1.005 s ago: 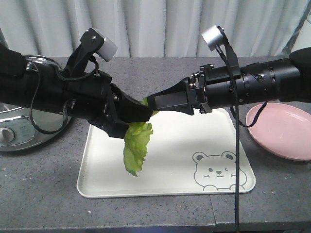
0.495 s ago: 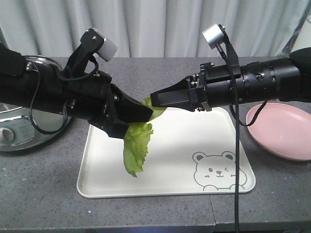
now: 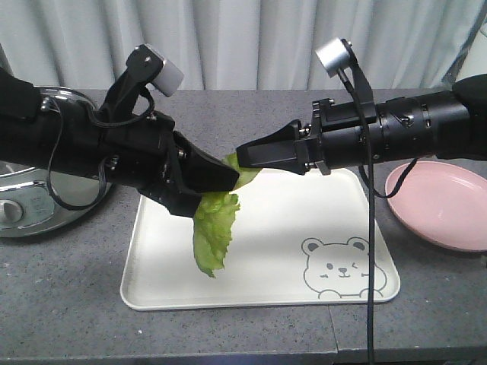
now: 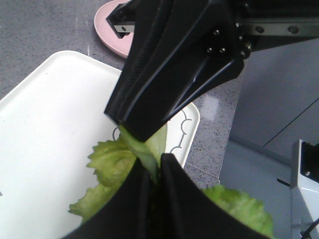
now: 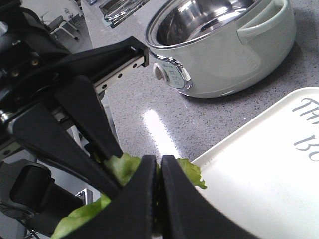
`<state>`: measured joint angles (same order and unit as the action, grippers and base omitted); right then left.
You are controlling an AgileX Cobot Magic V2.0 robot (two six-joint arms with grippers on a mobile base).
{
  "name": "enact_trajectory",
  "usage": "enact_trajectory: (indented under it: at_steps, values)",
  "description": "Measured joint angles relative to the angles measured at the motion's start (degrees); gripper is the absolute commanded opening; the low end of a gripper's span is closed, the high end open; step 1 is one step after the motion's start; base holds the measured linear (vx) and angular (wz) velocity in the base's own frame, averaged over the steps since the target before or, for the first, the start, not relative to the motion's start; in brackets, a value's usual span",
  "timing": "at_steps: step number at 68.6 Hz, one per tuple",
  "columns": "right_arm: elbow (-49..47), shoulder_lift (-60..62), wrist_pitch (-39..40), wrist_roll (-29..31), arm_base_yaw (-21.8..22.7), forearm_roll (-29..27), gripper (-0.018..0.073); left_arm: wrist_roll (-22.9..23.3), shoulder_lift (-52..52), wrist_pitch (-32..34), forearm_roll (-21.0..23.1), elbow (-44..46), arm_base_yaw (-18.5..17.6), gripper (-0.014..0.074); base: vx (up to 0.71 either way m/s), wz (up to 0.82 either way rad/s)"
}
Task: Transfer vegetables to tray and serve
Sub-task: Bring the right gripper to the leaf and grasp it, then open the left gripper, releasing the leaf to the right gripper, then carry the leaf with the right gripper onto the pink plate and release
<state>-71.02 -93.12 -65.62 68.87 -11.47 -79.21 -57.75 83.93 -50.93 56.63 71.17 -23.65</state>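
My left pincer [image 3: 228,181] and right pincer [image 3: 243,158] are smooth matt black plastic. The crinkled bright green lettuce leaf [image 3: 213,228] looks rough. The cream-white rectangular plastic tray [image 3: 304,213] shines softly; the speckled grey counter [image 3: 68,304] is matt; the far-left pale-green pot [image 5: 234,64] has polished metal inside.

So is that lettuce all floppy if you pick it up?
Probably floppy: the lettuce leaf droops straight down from the left gripper toward the tray. Likely very light, since a pinch at its top edge holds it. Possibly tearable, with the right gripper pinching the same end.
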Motion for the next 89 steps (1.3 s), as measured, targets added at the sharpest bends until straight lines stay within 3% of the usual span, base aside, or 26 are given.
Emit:
enact_trajectory:
  at_steps: [11, 23, 33, 50, 59, 68, 78, 89]
  values:
    - [0.0, 0.0, 0.1, 0.0, 0.0, 0.0, -0.0010, 0.0, 0.0, 0.1, 0.1, 0.0, 0.0, 0.0178, 0.00, 0.00]
    - [0.0, 0.0, 0.5, 0.0, 0.0, 0.0, -0.0008, 0.0, 0.0, 0.0, 0.2, 0.0, 0.0, 0.0430, 0.00, 0.00]
    - [0.0, 0.0, 0.6, 0.0, 0.0, 0.2, -0.0008, 0.0, 0.0, 0.4, 0.2, 0.0, 0.0, 0.0553, 0.00, 0.00]
    - [0.0, 0.5, 2.7, -0.4, 0.0, 3.8, -0.0006, 0.0, 0.0, 0.4, 0.1, 0.0, 0.0, 0.0566, 0.00, 0.00]
    - [0.0, 3.2, 7.1, -4.8, 0.0, 12.4, -0.0006, 0.0, 0.0, 0.4, -0.2, 0.0, 0.0, 0.0566, 0.00, 0.00]
    - [0.0, 6.6, 11.8, -13.6, 1.0, 23.9, -0.0006, 0.0, 0.0, 0.4, -0.2, 0.0, 0.0, 0.0566, 0.00, 0.00]
    - [0.0, 10.1, 12.3, -21.2, 6.8, 32.3, -0.0006, 0.0, 0.0, 0.4, -0.2, 0.0, 0.0, 0.0566, 0.00, 0.00]
    - [0.0, 12.9, 11.9, -23.4, 16.9, 34.3, -0.0006, 0.0, 0.0, 0.4, -0.2, 0.0, 0.0, 0.0566, 0.00, 0.00]
